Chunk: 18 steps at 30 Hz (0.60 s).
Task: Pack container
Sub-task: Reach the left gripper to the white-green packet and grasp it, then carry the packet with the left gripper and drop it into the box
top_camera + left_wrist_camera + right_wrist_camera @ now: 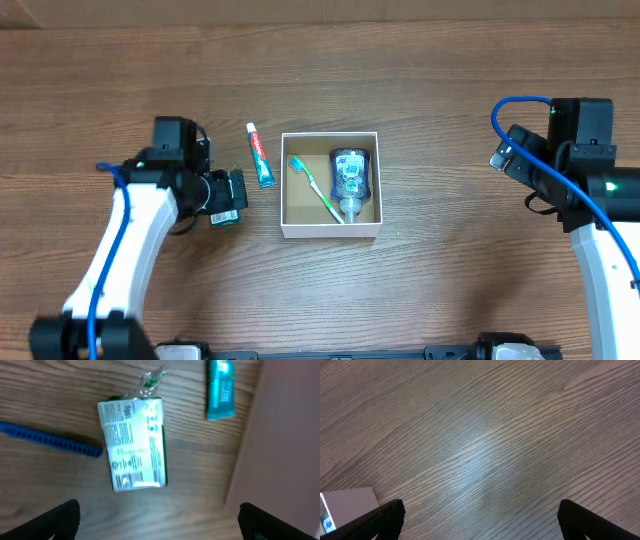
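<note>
Left arm (125,235) and right arm (600,250) reach inward from opposite sides, left claw (232,195) and right claw (505,152) hanging with jaws spread wide, both empty.

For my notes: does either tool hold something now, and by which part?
Nothing is held: left tool and right tool are open, the packet lies untouched.

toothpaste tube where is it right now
In the overhead view the toothpaste tube lies on the table just outside the left wall of the container, between it and the left gripper.
</note>
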Motion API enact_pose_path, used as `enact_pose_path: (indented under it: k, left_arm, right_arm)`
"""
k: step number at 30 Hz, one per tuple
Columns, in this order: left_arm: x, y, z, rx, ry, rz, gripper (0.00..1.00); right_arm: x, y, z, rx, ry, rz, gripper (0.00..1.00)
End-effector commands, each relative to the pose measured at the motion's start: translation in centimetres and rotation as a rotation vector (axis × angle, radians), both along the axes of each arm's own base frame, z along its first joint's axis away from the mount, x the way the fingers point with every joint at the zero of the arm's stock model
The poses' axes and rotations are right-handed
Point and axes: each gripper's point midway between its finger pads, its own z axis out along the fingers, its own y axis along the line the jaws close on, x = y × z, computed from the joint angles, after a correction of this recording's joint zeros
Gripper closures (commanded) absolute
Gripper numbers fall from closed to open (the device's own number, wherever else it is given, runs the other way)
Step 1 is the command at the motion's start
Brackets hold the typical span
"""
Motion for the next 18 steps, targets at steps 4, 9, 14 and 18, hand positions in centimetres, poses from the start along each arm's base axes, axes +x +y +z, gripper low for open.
enact_pose_path:
  k: [4, 9, 14, 18]
  left_arm:
    - [2.9, 0.7, -3.4, 0.021, 0.021, 0.036, 0.00]
    - [3.6, 1.1, -6.1, 0.048, 0.059, 0.040, 0.00]
    - [4.1, 1.3, -8.6, 0.058, 0.090, 0.043, 0.00]
    - [4.4, 1.3, -9.5, 0.061, 0.094, 0.044, 0.00]
  right_arm:
    - [0.3, -0.2, 0.8, -0.006, -0.024, -0.008, 0.00]
    - [0.3, -0.2, 0.8, -0.006, -0.024, -0.008, 0.00]
    - [0.3, -0.2, 0.8, -0.006, -0.024, -0.009, 0.00]
    - [0.3, -0.2, 0.8, -0.006, -0.024, -0.008, 0.00]
